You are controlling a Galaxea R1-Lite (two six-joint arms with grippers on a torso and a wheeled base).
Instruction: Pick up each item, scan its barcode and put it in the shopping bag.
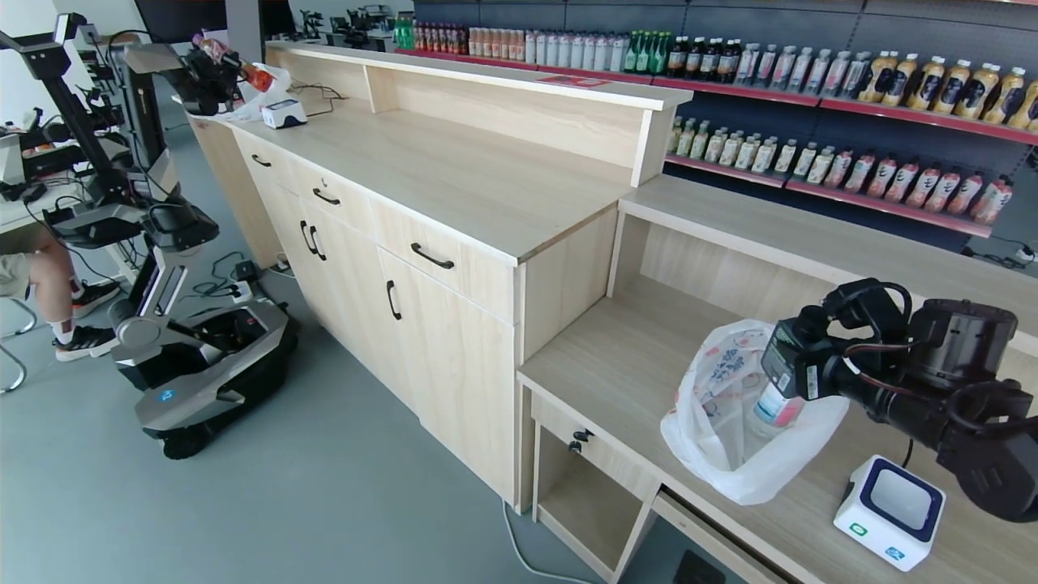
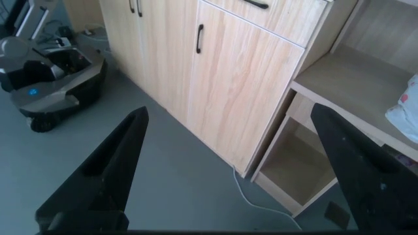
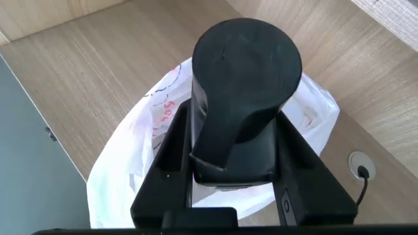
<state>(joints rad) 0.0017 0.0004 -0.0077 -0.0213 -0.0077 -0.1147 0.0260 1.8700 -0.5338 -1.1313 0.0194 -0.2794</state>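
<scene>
My right gripper [image 1: 782, 389] hangs over the mouth of the white plastic shopping bag [image 1: 722, 454] on the low wooden counter [image 1: 616, 357]. It is shut on a black item. In the right wrist view the item's dark round top [image 3: 245, 59] sits between the fingers [image 3: 173, 153] of the right gripper [image 3: 235, 121], with the shopping bag [image 3: 127, 166] spread beneath it. My left gripper [image 2: 228, 111] stands open above the grey floor in front of the cabinets, nothing between its fingers. An edge of the shopping bag [image 2: 406, 108] shows on the counter beyond it.
A white barcode scanner [image 1: 892, 507] stands on the low counter just right of the bag. A taller counter with drawers [image 1: 454, 178] rises on the left. Store shelves of bottles [image 1: 811, 81] line the back. Another robot [image 1: 162, 341] stands on the floor at the far left.
</scene>
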